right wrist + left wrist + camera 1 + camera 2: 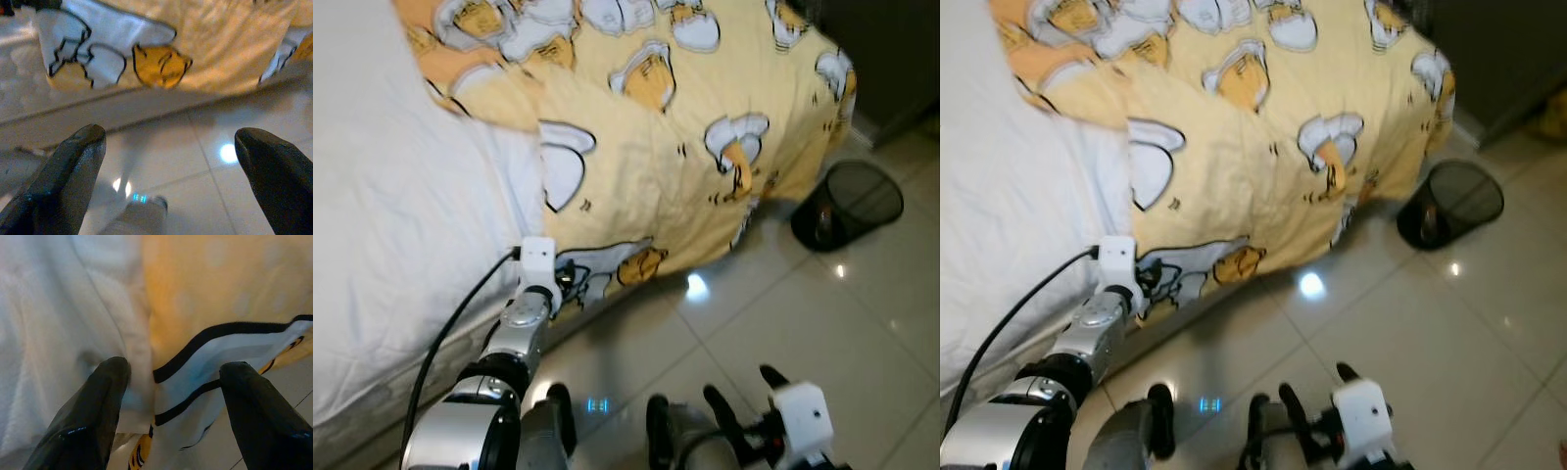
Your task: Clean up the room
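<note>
Cleanup's looking early: the yellow blanket [646, 127] is lying rumpled across the bed, its edge drooping over the white sheet [382, 215] toward the floor. Left gripper [166, 382] is reaching in w/ fingers spread wide at that hanging edge, gripping nothing yet. Right gripper [168, 147] is hovering open & empty over the tiles; a black bin [850, 204] is standing nearby.

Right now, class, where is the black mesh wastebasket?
The black mesh wastebasket stands upright on the tiled floor, on the robot's right, beside the yellow patterned blanket's hanging corner.
</note>
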